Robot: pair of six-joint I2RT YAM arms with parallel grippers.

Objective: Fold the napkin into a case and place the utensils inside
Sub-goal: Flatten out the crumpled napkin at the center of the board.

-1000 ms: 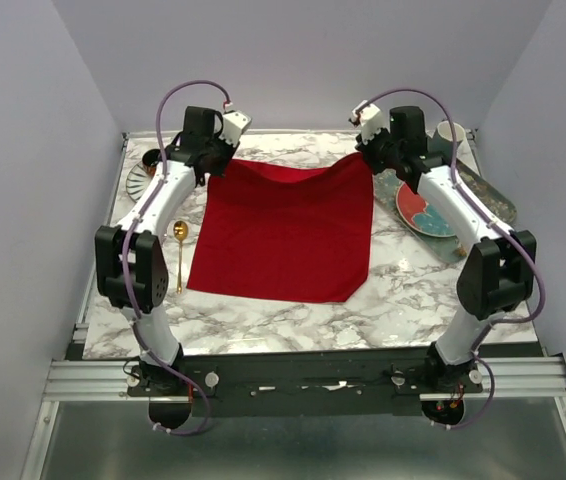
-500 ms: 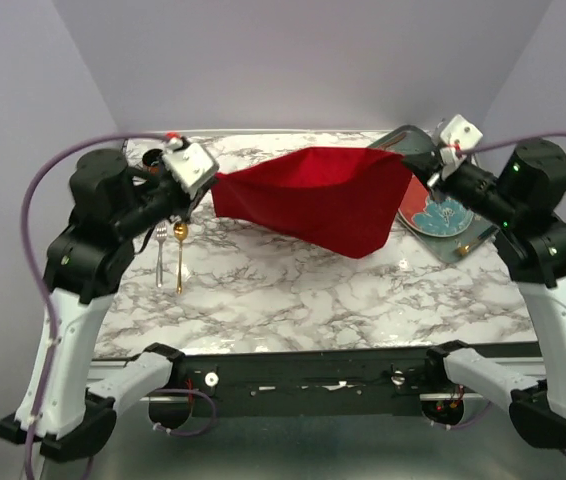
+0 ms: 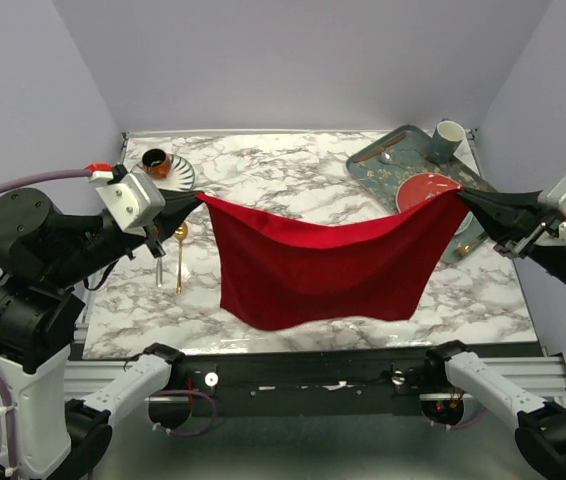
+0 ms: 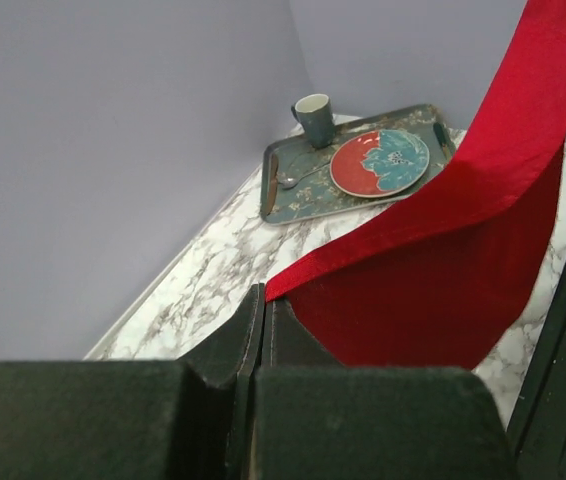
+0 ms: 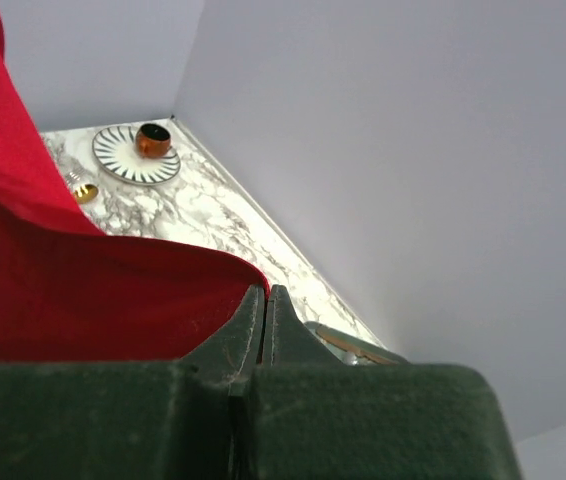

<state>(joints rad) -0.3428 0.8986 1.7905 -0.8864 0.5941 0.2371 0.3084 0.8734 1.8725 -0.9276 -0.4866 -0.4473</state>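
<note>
The red napkin [image 3: 318,270] hangs in the air as a sagging, unfolded sheet, stretched between both grippers above the near half of the table; no case is in view. My left gripper [image 3: 195,198] is shut on its left top corner, as the left wrist view confirms: jaws [image 4: 266,295] pressed together on the red cloth [image 4: 443,260]. My right gripper [image 3: 463,195] is shut on the right top corner, also seen close up [image 5: 266,293] with the napkin [image 5: 83,290] draping away. The utensils, a gold spoon [image 3: 179,250] and a silver fork [image 3: 160,265], lie side by side on the marble, left of the cloth.
A dark green tray [image 3: 383,170] at the back right carries a red patterned plate [image 3: 425,185] and a mug [image 3: 449,135]. A striped saucer [image 3: 175,175] with a small brown cup [image 3: 156,162] sits at the back left. Walls enclose the table on three sides.
Both arms have risen and pulled back toward the near edge, lifting the napkin off the table by its far corners; it now hangs nearer and higher between them.
</note>
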